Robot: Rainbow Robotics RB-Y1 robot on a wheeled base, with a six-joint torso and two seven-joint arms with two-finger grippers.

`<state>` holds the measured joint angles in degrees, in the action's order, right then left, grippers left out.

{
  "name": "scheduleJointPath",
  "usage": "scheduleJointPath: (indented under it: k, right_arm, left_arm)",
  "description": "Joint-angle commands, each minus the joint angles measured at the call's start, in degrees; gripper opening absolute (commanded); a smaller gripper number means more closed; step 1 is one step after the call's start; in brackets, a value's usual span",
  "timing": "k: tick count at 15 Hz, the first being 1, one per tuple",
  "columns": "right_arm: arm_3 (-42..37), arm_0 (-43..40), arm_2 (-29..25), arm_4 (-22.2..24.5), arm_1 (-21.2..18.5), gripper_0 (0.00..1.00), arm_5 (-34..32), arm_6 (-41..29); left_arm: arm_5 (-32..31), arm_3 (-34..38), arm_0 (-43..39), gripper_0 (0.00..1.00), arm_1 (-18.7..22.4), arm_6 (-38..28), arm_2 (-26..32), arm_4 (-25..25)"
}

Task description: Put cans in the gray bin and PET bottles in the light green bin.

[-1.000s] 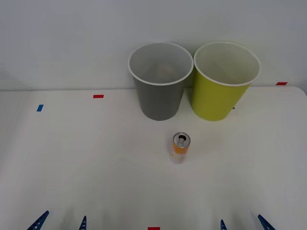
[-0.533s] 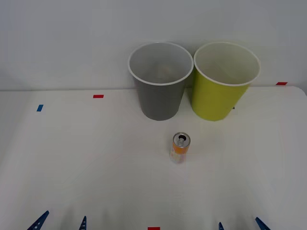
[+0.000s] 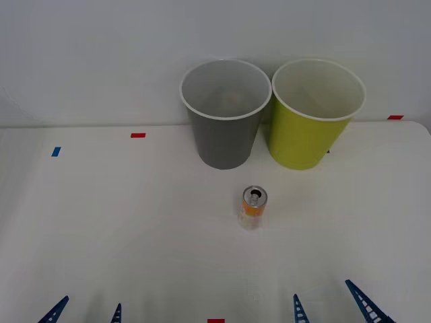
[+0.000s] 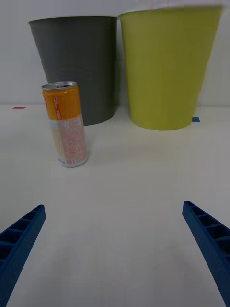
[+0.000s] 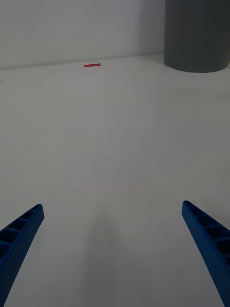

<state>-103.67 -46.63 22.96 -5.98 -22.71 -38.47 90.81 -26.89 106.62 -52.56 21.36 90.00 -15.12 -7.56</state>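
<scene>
White table against a plain white wall, with the gray bin and light green bin side by side at the back. The can stands upright on the table just in front of the bins. Right gripper and left gripper sit at the near edge, both spread wide and holding nothing.

This looks like a robotics lab or test bench rather than a home: a plain white table stands against a bare white wall. Small red tape marks and a blue tape mark are stuck to the tabletop, like position markers for staged trials.
</scene>
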Motion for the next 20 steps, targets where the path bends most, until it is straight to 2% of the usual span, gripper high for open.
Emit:
scheduleJointPath:
  k: [1, 16, 20]
  right_arm:
    - [0.0, 4.5, 1.8, 0.1, 0.1, 1.00, 2.5, 0.2]
    - [0.1, 20.3, 5.1, -1.7, 4.3, 1.00, 16.3, -0.7]
    - [3.4, 24.0, 5.3, -2.1, 5.4, 1.00, 16.0, -1.1]
  left_arm:
    - [0.0, 0.0, 0.0, 1.00, 0.0, 0.0, 0.0, 0.0]
    - [0.0, 0.0, 0.0, 1.00, 0.0, 0.0, 0.0, 0.0]
    - [0.0, 0.0, 0.0, 1.00, 0.0, 0.0, 0.0, 0.0]
